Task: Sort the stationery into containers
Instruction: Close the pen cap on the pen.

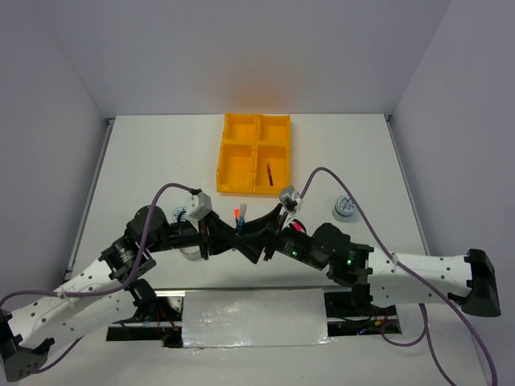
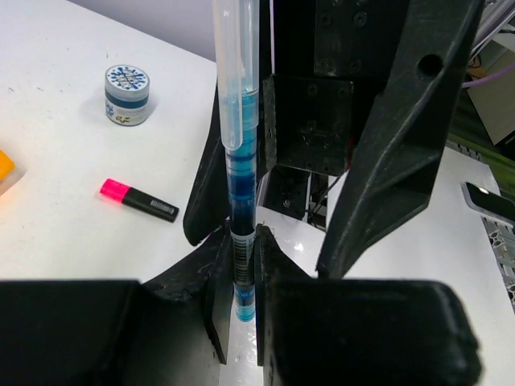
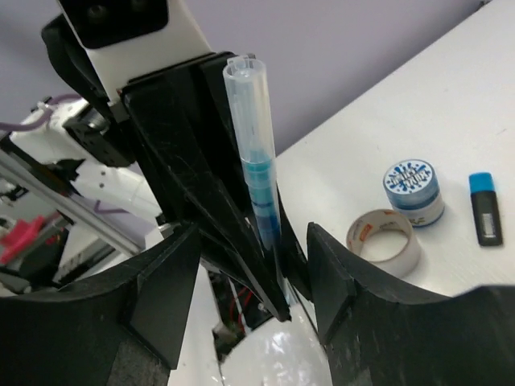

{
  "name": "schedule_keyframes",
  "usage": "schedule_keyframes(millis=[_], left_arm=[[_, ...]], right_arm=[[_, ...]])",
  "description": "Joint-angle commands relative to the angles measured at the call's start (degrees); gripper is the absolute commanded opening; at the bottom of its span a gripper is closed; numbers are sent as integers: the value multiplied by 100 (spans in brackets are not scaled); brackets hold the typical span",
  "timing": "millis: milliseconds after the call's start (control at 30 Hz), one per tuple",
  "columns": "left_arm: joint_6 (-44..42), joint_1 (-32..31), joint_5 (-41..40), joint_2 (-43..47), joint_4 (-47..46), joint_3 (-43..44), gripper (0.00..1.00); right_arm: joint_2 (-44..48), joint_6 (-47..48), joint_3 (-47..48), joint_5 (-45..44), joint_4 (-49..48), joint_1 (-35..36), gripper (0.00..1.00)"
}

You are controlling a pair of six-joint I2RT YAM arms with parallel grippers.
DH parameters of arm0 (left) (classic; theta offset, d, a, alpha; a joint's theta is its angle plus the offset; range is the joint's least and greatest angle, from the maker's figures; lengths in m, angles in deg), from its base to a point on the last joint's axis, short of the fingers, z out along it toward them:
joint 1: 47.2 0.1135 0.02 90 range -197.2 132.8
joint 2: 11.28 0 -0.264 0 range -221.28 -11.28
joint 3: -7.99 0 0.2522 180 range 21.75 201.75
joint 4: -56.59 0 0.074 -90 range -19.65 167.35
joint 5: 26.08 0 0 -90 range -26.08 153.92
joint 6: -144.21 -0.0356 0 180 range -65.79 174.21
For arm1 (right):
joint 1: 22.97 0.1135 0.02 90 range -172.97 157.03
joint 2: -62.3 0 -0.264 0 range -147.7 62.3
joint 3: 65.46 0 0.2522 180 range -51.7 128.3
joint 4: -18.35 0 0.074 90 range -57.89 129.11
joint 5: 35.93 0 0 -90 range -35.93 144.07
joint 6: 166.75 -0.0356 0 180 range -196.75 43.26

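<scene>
My left gripper (image 2: 243, 241) is shut on the lower end of a teal pen (image 2: 241, 161), which stands upright in it. My right gripper (image 3: 253, 249) is open, one finger (image 3: 354, 281) on each side of the left gripper's fingers and the pen (image 3: 257, 161), touching neither. The two grippers (image 1: 221, 233) (image 1: 261, 233) meet high over the table, in front of the yellow tray (image 1: 233, 153). A dark red pen (image 1: 269, 173) lies in the tray's near right compartment. A pink highlighter (image 2: 138, 200) lies on the table.
A blue-white roll (image 2: 127, 94) (image 1: 344, 207) stands right of the grippers. Left of them are another roll (image 3: 413, 191), a grey tape ring (image 3: 385, 241) and a blue-capped highlighter (image 3: 484, 217). The arms' cables arch over the middle of the table.
</scene>
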Motion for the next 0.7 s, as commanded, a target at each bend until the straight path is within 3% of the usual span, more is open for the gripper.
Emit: schedule_keyframes(millis=[0, 200, 433, 667], left_arm=[[-66, -30, -346, 31, -776, 42, 0], [-5, -48, -214, 14, -775, -28, 0], [4, -127, 32, 76, -811, -169, 0], [-13, -197, -38, 31, -846, -292, 0]], right_arm=[[291, 407, 200, 314, 748, 45, 62], [626, 750, 516, 173, 1310, -200, 63], [618, 821, 736, 928, 1442, -1105, 64], [345, 1014, 1281, 1727, 1469, -1220, 63]])
